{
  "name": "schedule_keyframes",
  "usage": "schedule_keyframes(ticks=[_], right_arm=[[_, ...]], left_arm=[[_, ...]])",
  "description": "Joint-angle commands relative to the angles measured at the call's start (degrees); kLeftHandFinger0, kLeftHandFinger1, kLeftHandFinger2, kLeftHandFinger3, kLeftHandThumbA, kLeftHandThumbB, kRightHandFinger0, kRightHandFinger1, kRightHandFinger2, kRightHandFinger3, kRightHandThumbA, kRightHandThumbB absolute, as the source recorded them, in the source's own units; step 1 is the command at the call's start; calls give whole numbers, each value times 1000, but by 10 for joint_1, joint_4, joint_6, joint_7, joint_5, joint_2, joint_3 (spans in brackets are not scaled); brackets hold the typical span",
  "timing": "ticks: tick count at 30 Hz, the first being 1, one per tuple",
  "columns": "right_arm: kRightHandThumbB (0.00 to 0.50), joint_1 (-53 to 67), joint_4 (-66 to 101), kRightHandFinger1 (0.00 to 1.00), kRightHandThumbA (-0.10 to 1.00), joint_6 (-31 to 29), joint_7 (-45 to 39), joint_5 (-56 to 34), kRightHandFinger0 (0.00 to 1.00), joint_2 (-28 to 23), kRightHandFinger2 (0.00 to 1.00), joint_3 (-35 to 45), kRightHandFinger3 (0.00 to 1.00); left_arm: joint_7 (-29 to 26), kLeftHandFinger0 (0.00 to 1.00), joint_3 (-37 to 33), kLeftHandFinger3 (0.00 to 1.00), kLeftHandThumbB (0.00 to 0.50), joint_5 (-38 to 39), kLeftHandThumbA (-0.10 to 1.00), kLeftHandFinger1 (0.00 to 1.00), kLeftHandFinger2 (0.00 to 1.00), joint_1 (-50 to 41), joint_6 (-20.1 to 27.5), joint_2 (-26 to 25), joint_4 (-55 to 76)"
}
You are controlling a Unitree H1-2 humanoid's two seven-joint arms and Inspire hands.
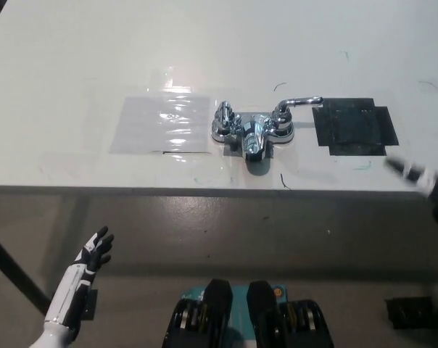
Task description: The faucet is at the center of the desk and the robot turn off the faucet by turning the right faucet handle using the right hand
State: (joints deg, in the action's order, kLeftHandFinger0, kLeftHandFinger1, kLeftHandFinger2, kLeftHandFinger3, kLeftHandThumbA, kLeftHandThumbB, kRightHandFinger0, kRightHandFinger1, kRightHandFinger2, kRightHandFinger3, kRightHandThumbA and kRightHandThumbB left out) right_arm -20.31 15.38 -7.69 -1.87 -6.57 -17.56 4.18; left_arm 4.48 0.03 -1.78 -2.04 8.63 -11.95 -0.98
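A chrome faucet (252, 130) stands near the middle of the white desk (204, 51), its spout pointing toward the front edge. Its right handle (299, 103) is a lever that sticks out to the right. The left handle (224, 116) is short and stubby. My black right hand (415, 174) comes in blurred at the right edge, over the desk's front right, well clear of the right handle. My white left hand (94, 252) hangs below the desk's front edge at the lower left, fingers apart and holding nothing.
A clear glossy sheet (163, 123) is taped flat on the desk left of the faucet. A black patch (354, 127) lies just right of the faucet, beneath the lever's tip. The desk's front edge (204, 188) runs across the middle of the picture.
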Motion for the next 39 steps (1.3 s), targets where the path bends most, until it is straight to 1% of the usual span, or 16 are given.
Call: schedule_keyframes(ticks=[1,3,6,11,13,16,18,20,22,24,26,28,30,35,38,39], right_arm=[[322,-139,-52,1000,1000,107,-49,-68,1000,-45,1000,7,1000],[283,-195,-113,1000,1000,106,-67,-69,1000,-51,1000,-2,1000],[272,-258,-182,1000,1000,131,-97,-69,1000,-55,1000,-19,1000],[294,-355,-334,1000,1000,154,-148,-83,1000,-39,1000,-35,1000],[343,-379,-385,1000,1000,147,-150,-76,1000,-29,1000,-39,1000],[317,-425,-482,1000,1000,160,-196,-67,1000,-26,1000,-58,1000],[295,-451,-553,1000,1000,147,-218,-61,1000,-22,1000,-65,1000],[292,-469,-603,1000,1000,138,-229,-60,1000,-19,1000,-66,1000],[305,-488,-660,1000,1000,134,-237,-55,1000,-12,1000,-67,1000],[348,-502,-704,1000,1000,116,-242,-43,1000,-4,1000,-72,1000],[367,-509,-733,1000,1000,112,-242,-30,1000,1,1000,-80,1000],[389,-516,-763,1000,1000,105,-243,-20,1000,3,1000,-85,1000],[383,-519,-787,1000,1000,100,-240,-20,1000,6,1000,-83,1000],[428,-528,-847,1000,1000,100,-223,-7,1000,17,1000,-84,1000],[422,-530,-874,1000,1000,89,-222,1,1000,16,1000,-86,1000],[405,-530,-884,1000,1000,86,-221,2,1000,18,1000,-84,1000]], left_arm=[[11,1000,-6,1000,450,-3,1000,1000,1000,17,48,-7,25],[11,1000,-6,1000,457,-4,1000,1000,1000,18,48,-7,23],[15,1000,-6,1000,450,2,1000,1000,1000,18,47,-7,22],[18,1000,-6,1000,452,0,1000,1000,1000,17,45,-8,22],[16,1000,-7,1000,463,-6,1000,1000,1000,16,39,-8,26],[17,1000,-7,1000,457,-8,1000,1000,1000,20,42,-10,22],[18,1000,-8,1000,452,-10,1000,1000,1000,19,39,-11,22],[19,1000,-8,1000,452,-10,1000,1000,1000,24,37,-11,21],[22,1000,-9,1000,444,-9,1000,1000,1000,29,39,-11,20],[21,1000,-6,1000,451,-7,1000,1000,1000,29,40,-11,18],[21,1000,-5,1000,456,-8,1000,1000,1000,27,42,-11,16],[24,1000,-6,1000,441,-9,1000,1000,1000,28,48,-12,13],[25,1000,-8,1000,432,-10,1000,1000,1000,28,50,-10,11],[24,1000,-9,1000,440,-14,1000,1000,1000,25,51,-10,13],[25,1000,-10,1000,437,-12,1000,1000,1000,26,49,-8,12],[25,1000,-10,1000,435,-12,1000,1000,1000,25,49,-9,13]])
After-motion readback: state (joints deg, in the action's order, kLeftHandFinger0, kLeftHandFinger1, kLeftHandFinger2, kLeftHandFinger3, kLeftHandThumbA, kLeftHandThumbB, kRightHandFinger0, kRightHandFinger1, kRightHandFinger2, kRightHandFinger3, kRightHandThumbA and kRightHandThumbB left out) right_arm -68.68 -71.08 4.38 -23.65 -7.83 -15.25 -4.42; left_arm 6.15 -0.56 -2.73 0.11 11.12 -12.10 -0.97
